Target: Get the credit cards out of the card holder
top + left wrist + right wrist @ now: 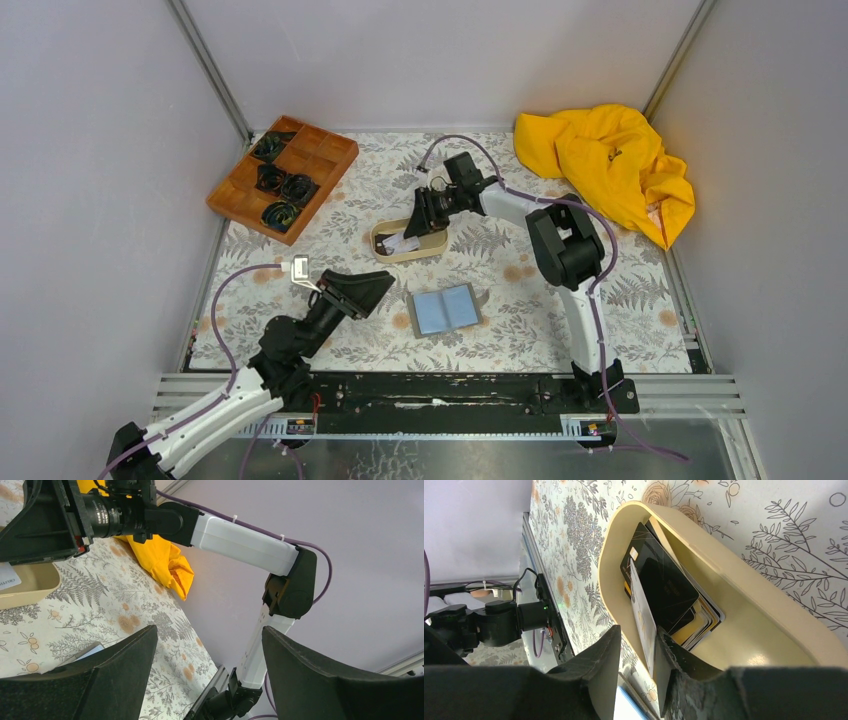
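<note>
Card (640, 600) edgewise inside right gripper (639, 635)

Top external: fixed high behind the arm bases, facing down and forward. Far off, it takes in the whole counter (500, 335).
Left wrist: well above the counter, tilted upward and across. Its own left gripper (207, 635) sits at the bottom edge; the right arm (240, 537) and the wall fill the view.
Right wrist: very close, looking past the right gripper (639, 635) into the beige tray (724, 570), toward the counter's near edge.
Shared: beige tray in all three views; yellow cloth (167, 562) in top external and left wrist.
</note>
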Controlling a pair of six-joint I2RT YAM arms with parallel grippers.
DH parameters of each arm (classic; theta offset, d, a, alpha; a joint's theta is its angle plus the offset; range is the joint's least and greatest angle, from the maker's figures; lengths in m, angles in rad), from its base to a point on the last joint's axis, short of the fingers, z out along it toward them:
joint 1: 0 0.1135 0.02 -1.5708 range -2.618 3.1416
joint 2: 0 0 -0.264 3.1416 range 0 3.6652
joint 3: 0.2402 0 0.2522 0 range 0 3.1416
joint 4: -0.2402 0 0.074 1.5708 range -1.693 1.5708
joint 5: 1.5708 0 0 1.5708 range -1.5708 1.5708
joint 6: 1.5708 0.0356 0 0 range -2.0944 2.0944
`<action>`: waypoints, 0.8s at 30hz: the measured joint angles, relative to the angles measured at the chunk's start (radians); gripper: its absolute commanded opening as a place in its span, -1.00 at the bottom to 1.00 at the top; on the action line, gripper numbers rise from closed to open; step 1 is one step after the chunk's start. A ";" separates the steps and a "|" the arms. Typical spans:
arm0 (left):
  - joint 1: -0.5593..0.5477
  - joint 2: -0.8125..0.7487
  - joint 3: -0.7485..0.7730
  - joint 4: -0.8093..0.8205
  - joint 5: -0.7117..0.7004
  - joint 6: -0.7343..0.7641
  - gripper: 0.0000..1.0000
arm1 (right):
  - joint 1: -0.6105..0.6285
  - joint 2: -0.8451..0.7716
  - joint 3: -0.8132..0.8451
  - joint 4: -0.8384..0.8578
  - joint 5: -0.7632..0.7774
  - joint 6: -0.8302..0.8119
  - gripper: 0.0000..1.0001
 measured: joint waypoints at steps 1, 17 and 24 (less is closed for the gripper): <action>0.000 0.005 0.000 0.000 0.000 0.000 0.66 | 0.000 -0.003 0.000 0.000 0.001 -0.002 -0.26; 0.000 0.070 0.000 0.018 0.004 -0.011 0.66 | 0.067 0.018 0.066 -0.033 0.079 0.004 -0.40; 0.000 0.073 0.000 0.022 0.007 -0.011 0.66 | 0.076 0.018 0.074 -0.089 0.135 -0.031 -0.28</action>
